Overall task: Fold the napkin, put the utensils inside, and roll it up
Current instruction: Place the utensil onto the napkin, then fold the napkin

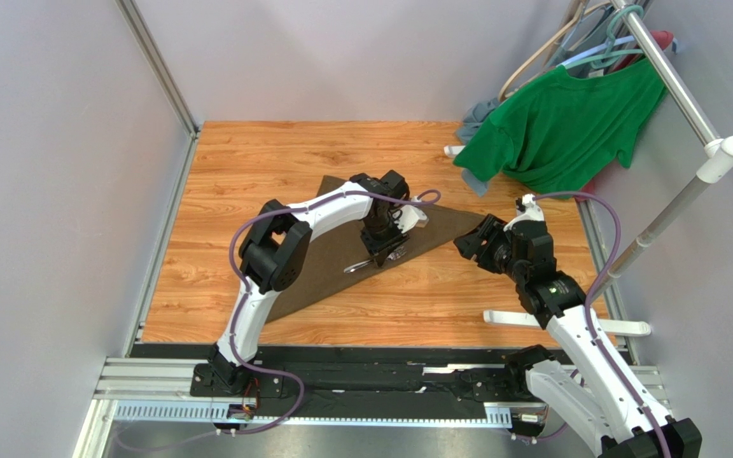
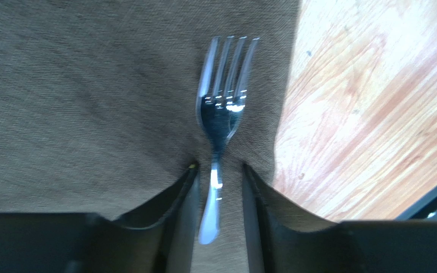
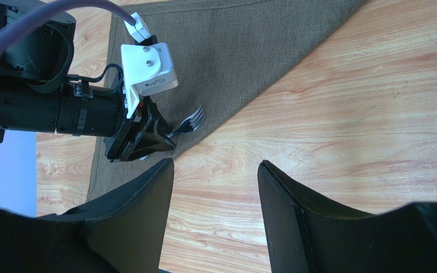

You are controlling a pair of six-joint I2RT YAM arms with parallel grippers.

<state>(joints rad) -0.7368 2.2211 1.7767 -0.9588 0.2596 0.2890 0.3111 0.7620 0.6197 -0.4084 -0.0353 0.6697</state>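
Wood-grain tabletop (image 1: 246, 172) fills the grey-walled cell. On it we see the napkin (image 1: 337, 272) spread as a dark olive-brown triangle. It lies directly beneath our left gripper (image 2: 219, 169), and one long edge runs just ahead of our right gripper (image 3: 215, 164). Well beyond the right gripper, off to its far side, a green T-shirt (image 1: 561, 124) hangs from a rail (image 1: 671, 76). The right gripper hovers over bare wood, jaws spread wide with nothing between them. The left gripper is down at the cloth with its jaws parted, released. A fork (image 2: 221, 114) lies flat on the napkin, near the cloth's edge. Its handle runs between those jaws with a gap on either side, and its tines point away from the gripper.
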